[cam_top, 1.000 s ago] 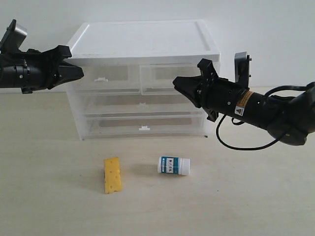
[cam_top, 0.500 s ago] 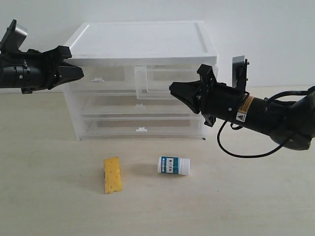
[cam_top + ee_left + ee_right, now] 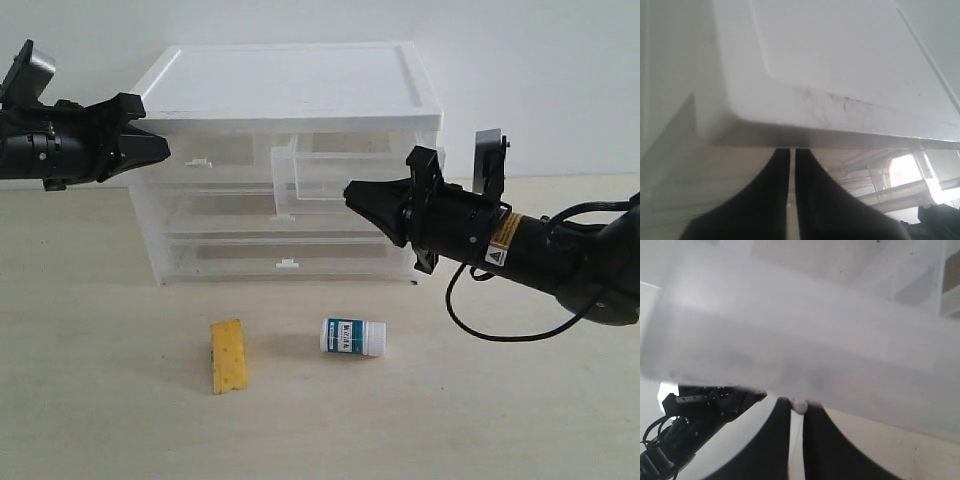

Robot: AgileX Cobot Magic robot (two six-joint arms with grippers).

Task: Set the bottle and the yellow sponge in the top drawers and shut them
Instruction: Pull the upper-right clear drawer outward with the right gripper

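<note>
The white pill bottle (image 3: 353, 336) lies on its side on the table, with the yellow sponge (image 3: 228, 356) to its left. Both are in front of the white-topped cabinet (image 3: 290, 85). The top right drawer (image 3: 320, 172) stands partly pulled out. My right gripper (image 3: 350, 191) is shut on its small white handle tab (image 3: 799, 405), seen pinched between the black fingertips of the right gripper (image 3: 796, 406). The top left drawer (image 3: 205, 150) is closed. My left gripper (image 3: 165, 150) hovers shut and holding nothing at the cabinet's upper left corner, and the left gripper (image 3: 792, 151) points under the lid's edge.
Two full-width drawers (image 3: 290, 250) below are closed. The right arm's black cable (image 3: 500, 325) loops down toward the table beside the bottle. A white wall stands behind the cabinet.
The top right drawer has slid out of the cabinet as my right gripper drew back with its handle. The left arm, bottle and sponge have not moved.
</note>
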